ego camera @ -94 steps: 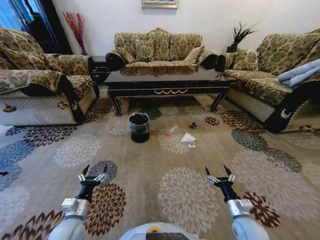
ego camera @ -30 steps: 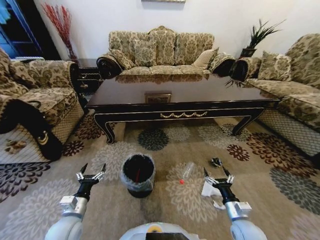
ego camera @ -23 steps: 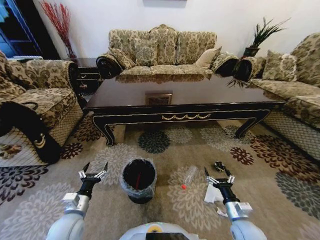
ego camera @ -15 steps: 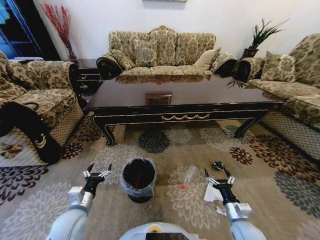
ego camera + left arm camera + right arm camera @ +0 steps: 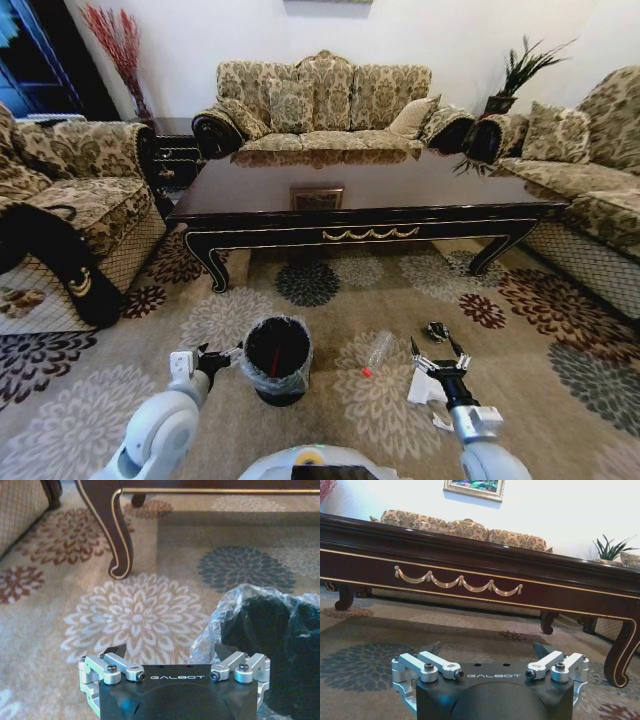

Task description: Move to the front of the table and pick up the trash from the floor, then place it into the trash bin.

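Trash bin (image 5: 277, 357) on open carpet before the counter (image 5: 360, 205), left gripper (image 5: 222, 357) spread just beside the bin's liner rim, right gripper (image 5: 437, 358) spread over the white paper (image 5: 418, 388), clear bottle (image 5: 377, 353) between bin and paper, dark wad (image 5: 436, 331) nearer the counter's front edge

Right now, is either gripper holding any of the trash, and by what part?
Nothing is held. The left gripper is open beside the trash bin; the right gripper is open above the paper.
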Robot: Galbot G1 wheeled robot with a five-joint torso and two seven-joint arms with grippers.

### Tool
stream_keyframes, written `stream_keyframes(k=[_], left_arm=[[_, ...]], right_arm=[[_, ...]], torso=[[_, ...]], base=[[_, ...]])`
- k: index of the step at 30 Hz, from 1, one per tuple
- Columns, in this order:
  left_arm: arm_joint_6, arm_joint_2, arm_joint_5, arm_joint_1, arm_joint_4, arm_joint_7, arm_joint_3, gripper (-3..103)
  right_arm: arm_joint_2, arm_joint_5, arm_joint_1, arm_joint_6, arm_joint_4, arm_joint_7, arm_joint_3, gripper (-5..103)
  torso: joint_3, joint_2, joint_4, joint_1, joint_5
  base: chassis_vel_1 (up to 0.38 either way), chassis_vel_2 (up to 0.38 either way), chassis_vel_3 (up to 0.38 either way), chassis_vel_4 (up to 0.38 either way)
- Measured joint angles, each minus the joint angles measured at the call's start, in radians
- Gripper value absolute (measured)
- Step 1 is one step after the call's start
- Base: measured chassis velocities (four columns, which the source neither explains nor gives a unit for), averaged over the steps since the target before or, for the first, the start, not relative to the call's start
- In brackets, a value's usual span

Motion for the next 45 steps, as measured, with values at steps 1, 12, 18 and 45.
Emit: stream_keyframes(k=[1,12,18,45], left_arm=[[0.0,-0.002,-0.027,-0.008,0.011,-0.009,0.001,100],[-0.007,0.0,-0.205,-0.096,0.076,-0.101,0.044,100],[-0.01,-0.008,-0.206,-0.121,0.114,-0.093,0.082,100],[-0.015,-0.014,-0.312,-0.291,0.258,-0.162,0.233,87]], right_arm=[[-0.001,0.002,0.001,-0.001,-0.002,0.001,-0.002,100],[-0.003,0.019,0.013,-0.014,0.007,0.005,-0.026,100],[-0.009,0.018,0.005,-0.01,0.003,0.004,-0.019,100],[-0.016,0.024,0.006,-0.012,0.002,0.012,-0.008,100]], torso=[[0.0,0.0,-0.0001,0.0,0.0],[0.0,0.0,-0.0002,0.0,0.0],[0.0,0.0,-0.0003,0.0,0.0],[0.0,0.0,0.0,0.0,0.0]], base=[[0.0,0.0,0.0,0.0],[0.0,0.0,0.0,0.0],[0.0,0.0,0.0,0.0],[0.0,0.0,0.0,0.0]])
